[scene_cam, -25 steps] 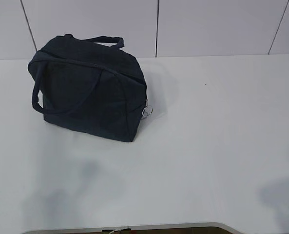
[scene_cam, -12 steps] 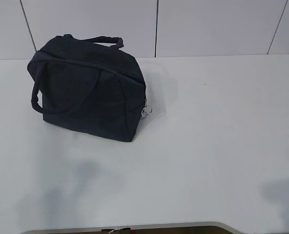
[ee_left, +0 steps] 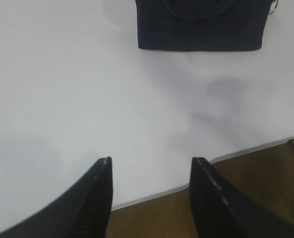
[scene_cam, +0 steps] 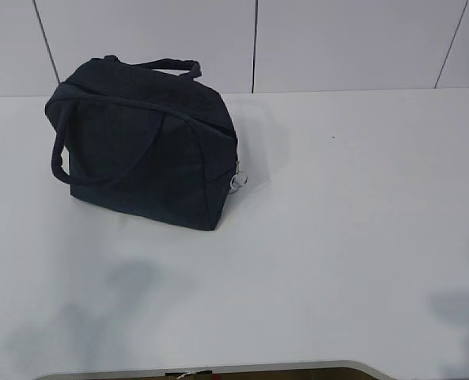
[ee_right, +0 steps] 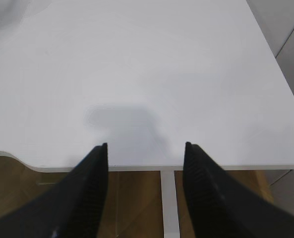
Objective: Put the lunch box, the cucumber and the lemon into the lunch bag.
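The dark navy lunch bag [scene_cam: 143,146] stands at the back left of the white table, zipped shut, with its metal ring pull [scene_cam: 238,180] hanging at its right corner. Its lower part also shows at the top of the left wrist view [ee_left: 200,27]. The lunch box, the cucumber and the lemon are out of view. My left gripper [ee_left: 150,161] is open and empty, above the table's front edge. My right gripper [ee_right: 146,146] is open and empty, above the front edge at the right. Neither gripper shows in the exterior view.
The white table [scene_cam: 337,206] reaches to a panelled wall [scene_cam: 337,39] at the back. Its front edge [ee_left: 246,151] has wooden floor below. A table leg [ee_right: 169,203] shows under the right gripper.
The arm shadows on the table near the front edge have slid lower and outward. The bag has not moved.
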Controlling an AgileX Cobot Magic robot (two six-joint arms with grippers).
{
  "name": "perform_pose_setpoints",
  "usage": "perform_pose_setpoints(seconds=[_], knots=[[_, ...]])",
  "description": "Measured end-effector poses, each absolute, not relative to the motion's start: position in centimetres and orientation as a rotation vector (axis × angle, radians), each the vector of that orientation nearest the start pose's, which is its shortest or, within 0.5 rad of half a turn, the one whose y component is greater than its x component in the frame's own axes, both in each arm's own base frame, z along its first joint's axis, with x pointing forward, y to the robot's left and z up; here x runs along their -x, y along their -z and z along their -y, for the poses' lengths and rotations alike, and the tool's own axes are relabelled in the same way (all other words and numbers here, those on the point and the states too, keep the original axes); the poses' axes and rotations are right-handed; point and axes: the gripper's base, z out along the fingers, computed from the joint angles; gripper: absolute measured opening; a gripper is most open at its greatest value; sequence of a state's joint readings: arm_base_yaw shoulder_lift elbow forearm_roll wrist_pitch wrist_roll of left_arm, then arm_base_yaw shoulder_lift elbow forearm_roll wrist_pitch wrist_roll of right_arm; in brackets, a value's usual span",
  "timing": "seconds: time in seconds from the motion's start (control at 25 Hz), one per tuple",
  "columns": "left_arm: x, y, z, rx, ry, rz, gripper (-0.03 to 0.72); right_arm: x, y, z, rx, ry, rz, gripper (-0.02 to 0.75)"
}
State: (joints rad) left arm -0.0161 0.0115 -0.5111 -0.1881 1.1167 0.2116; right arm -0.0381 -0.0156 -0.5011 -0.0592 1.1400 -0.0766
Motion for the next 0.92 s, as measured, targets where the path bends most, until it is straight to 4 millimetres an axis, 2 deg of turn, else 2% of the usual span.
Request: perform_pose_setpoints(seconds=[0.92], knots=[[0.79,-27.71,1.52,-0.251,0.108,-2.072,0.358,1.11,-27.12,0.45,0.034,0.140,-2.108,0.400]])
